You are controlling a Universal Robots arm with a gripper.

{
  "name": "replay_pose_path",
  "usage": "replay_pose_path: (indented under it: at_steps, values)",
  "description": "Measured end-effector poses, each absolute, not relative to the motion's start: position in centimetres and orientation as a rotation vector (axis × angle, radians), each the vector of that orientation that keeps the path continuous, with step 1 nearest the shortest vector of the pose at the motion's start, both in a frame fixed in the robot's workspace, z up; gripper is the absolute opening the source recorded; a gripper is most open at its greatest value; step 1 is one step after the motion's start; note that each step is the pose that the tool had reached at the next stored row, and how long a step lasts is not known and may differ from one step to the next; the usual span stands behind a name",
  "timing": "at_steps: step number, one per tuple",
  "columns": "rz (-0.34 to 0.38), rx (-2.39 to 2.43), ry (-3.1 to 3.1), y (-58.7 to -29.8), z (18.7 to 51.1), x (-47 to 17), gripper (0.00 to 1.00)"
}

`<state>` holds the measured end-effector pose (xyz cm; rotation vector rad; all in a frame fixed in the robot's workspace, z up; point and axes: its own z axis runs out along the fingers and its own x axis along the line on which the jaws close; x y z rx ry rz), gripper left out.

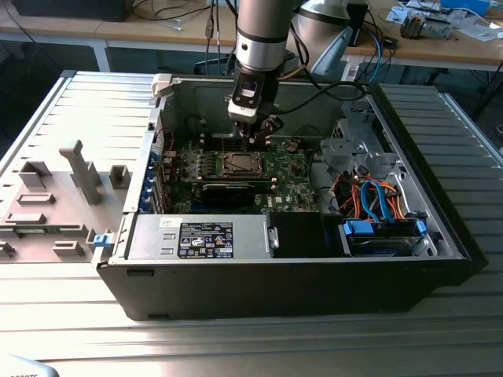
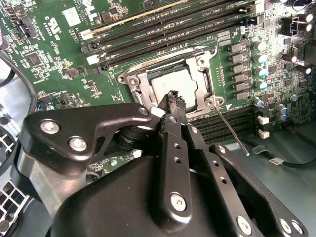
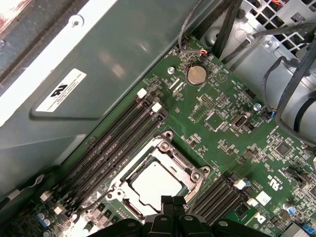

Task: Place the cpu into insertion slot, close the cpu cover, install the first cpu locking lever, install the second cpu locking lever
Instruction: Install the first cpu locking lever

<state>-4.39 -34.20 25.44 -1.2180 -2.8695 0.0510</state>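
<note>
The cpu (image 2: 172, 83) lies flat in the insertion slot (image 2: 129, 79) on the green motherboard, its silvery-grey top showing. The cpu cover (image 2: 201, 75) is down over it, its metal frame ringing the chip. In the first wrist view the cpu (image 3: 154, 180) shows through the cover's (image 3: 183, 167) window. A thin locking lever (image 2: 228, 127) sticks out free from one socket corner. My gripper (image 2: 173, 97) hovers just over the chip's edge, fingers shut together with nothing between them. In the exterior view the gripper (image 1: 253, 135) hangs above the socket (image 1: 240, 163) inside the open computer case.
Long memory slots (image 2: 163, 29) run beside the socket, and capacitors (image 2: 259, 59) line another side. The case wall (image 3: 98, 59) stands close behind the board. Orange and blue cables (image 1: 373, 196), a drive cage (image 1: 357, 145) and the power supply (image 1: 204, 236) occupy the rest of the case.
</note>
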Motion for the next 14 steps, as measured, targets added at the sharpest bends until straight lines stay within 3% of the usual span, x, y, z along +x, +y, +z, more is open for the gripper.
replay_pose_path:
  at_steps: [14]
  values:
    - [0.051,-1.192,-2.881,-34.2,25.43,-4.39,0.11]
